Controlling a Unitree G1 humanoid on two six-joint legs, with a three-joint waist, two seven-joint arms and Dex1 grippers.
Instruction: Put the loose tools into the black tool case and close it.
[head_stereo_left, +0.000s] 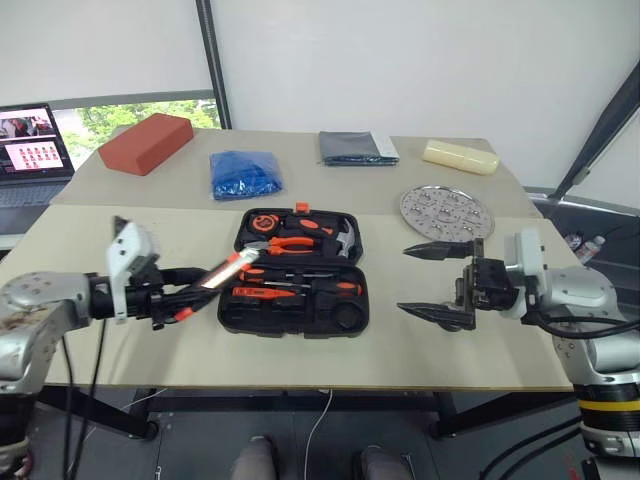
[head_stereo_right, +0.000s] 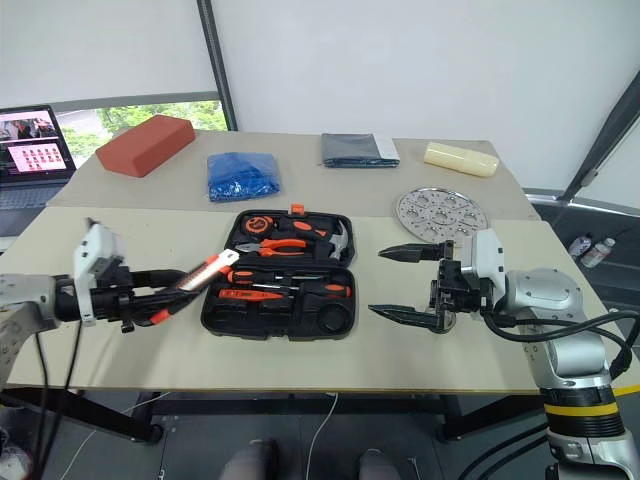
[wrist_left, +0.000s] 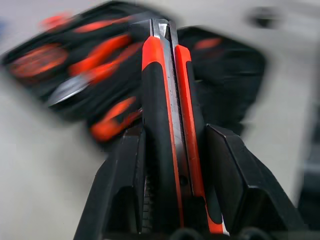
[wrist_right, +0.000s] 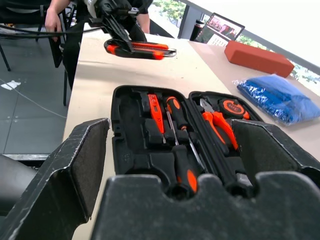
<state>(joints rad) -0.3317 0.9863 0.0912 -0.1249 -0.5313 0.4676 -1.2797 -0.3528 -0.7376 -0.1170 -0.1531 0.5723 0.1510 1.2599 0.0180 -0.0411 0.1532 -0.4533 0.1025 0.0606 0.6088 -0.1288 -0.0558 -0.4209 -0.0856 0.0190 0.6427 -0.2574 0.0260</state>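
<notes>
Our left gripper (wrist_left: 172, 165) pinches the utility knife (head_stereo_left: 228, 268) above the table, just left of the open black tool case (head_stereo_left: 294, 272); our right gripper (head_stereo_left: 437, 282) waits spread wide. Misaligned with its recess, the knife could block the lid.

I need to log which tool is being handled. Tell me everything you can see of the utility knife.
The knife is slim and straight, its body orange and black, seemingly plastic, with a metal strip along its middle. The left claw is shut on its rear end, a black finger pressing each side. It hangs in the air, clear of the table, tilted, its front end pointing toward the open case and reaching over that case's left edge.
</notes>
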